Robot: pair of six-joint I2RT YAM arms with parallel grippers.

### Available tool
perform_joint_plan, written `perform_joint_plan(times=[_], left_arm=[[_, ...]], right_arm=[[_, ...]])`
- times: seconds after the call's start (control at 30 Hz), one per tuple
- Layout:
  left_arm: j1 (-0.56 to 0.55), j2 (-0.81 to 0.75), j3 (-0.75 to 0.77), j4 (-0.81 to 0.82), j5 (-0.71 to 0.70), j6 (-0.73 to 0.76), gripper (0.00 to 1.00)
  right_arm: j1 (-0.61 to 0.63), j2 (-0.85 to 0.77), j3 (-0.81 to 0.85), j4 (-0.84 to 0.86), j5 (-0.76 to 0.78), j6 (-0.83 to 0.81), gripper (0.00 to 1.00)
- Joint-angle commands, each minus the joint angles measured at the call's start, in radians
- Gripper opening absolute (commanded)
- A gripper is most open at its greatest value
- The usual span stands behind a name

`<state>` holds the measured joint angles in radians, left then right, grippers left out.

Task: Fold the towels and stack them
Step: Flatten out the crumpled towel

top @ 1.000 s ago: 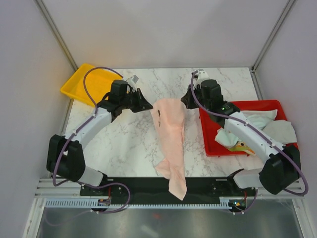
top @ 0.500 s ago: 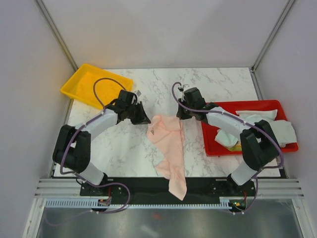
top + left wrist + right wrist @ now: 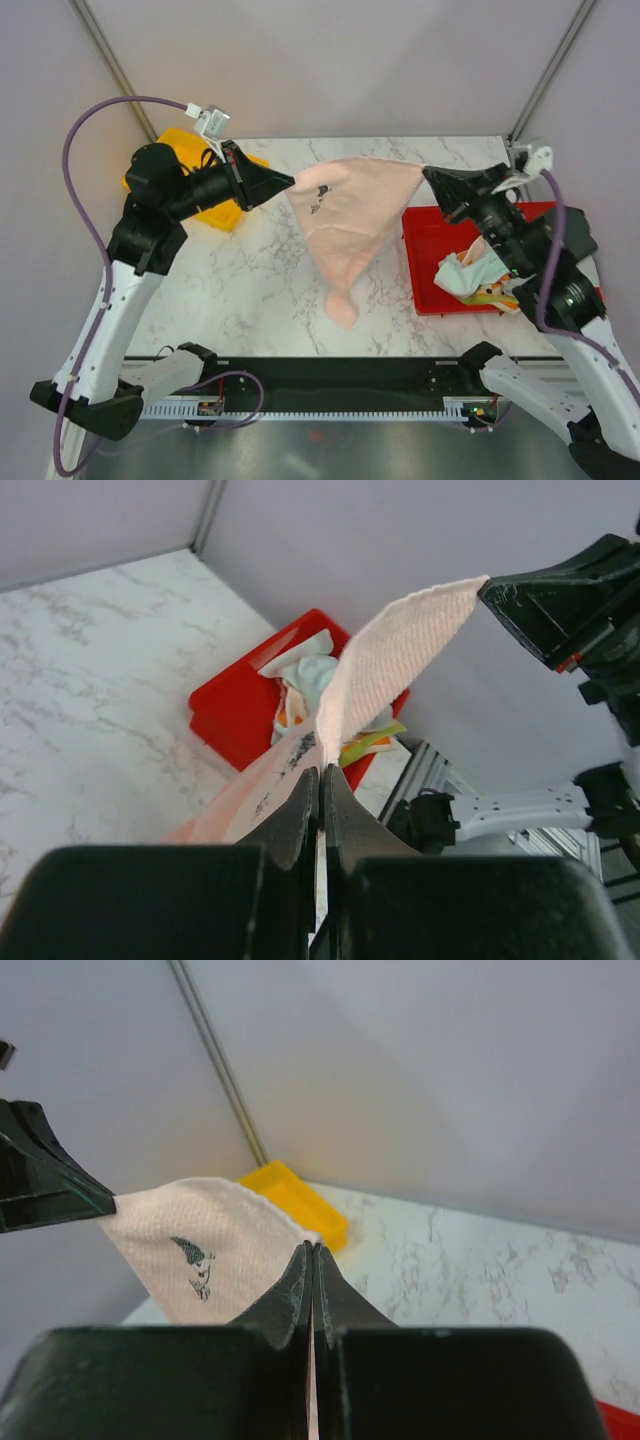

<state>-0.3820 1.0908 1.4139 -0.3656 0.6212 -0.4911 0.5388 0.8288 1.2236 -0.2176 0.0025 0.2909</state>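
Since the frame half a second before, both arms had swung up from low over the table [image 3: 250, 290] and spread apart. The pink towel [image 3: 350, 215] had been lifted off the marble and its near end, which had hung over the front edge, had come up with it.

The white marble table lay below with a tray at each side. The red tray [image 3: 425, 250] sat at the right edge, and the yellow tray [image 3: 222, 213] sat at the far left corner, partly hidden behind the left arm in the overhead view.

The pink towel hung in the air between the two arms, over the middle of the table. Its top edge was pulled nearly straight from one corner to the other, and the rest tapered down to a bunched tip. Whether that tip touched the marble could not be told.

The other towels [image 3: 465, 275], mint, pale and cream with orange, lay crumpled together in the red tray.

The left gripper [image 3: 287, 182] was pinched tight on the towel's left top corner, with cloth showing between its closed fingers in the left wrist view. The right gripper [image 3: 428, 173] was likewise clamped hard on the right top corner, its fingers pressed together with only the fabric between them.

A small dark printed mark [image 3: 198, 1258] showed on the towel near the left corner.
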Motion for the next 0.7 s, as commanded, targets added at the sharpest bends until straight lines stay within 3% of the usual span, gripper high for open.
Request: perform_joint_plan(times=[0.0,0.2,0.37,0.47,0.67], left_arm=[[-0.006,-0.049,0.037,-0.023,0.178,-0.033,0.02],[-0.020,-0.103,0.095,0.042,0.316,-0.153,0.02],[-0.020,-0.108,0.152,0.033,0.305,-0.175,0.02],[-0.020,-0.085,0.148,-0.022,0.237,-0.129,0.02],[-0.008,0.062,0.191,-0.216,-0.118,0.031,0.02]], right_arm=[[0.000,-0.086,-0.001,0.000,-0.065,0.043,0.00],[0.000,-0.140,0.063,0.036,-0.200,0.120,0.00],[0.000,-0.122,0.109,0.063,-0.216,0.165,0.00],[0.000,-0.094,0.116,0.069,-0.193,0.156,0.00],[0.000,0.044,0.073,0.106,-0.036,0.093,0.00]])
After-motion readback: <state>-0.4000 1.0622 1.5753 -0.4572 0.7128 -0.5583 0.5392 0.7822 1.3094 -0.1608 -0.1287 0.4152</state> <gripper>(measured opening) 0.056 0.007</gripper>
